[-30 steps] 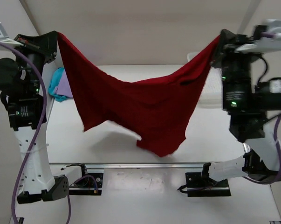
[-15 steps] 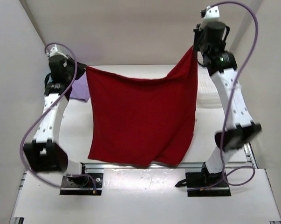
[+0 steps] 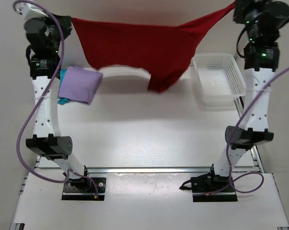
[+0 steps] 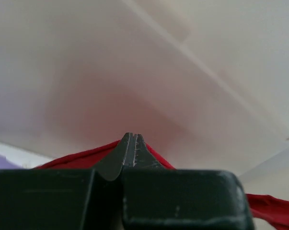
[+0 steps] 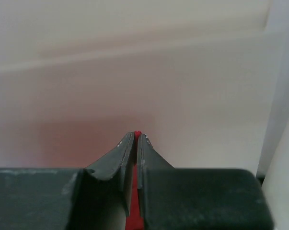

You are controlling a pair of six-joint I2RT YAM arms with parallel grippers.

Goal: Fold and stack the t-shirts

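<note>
The deep red t-shirt hangs stretched between both arms above the far part of the table, its lower edge dangling near the middle. My left gripper is shut on its left corner, red cloth showing behind the closed fingers. My right gripper is shut on the right corner, a red strip pinched between the fingers. A folded lavender t-shirt lies at the left on top of a teal one, which peeks out beneath it.
A white mesh basket stands at the far right of the table, under the right arm. Both arm bases sit on the rail at the near edge.
Both arms have swung down and away toward the far side, carrying the red shirt from over the table's middle to a taut spread at the back. The folded lavender shirt and basket are now uncovered.
</note>
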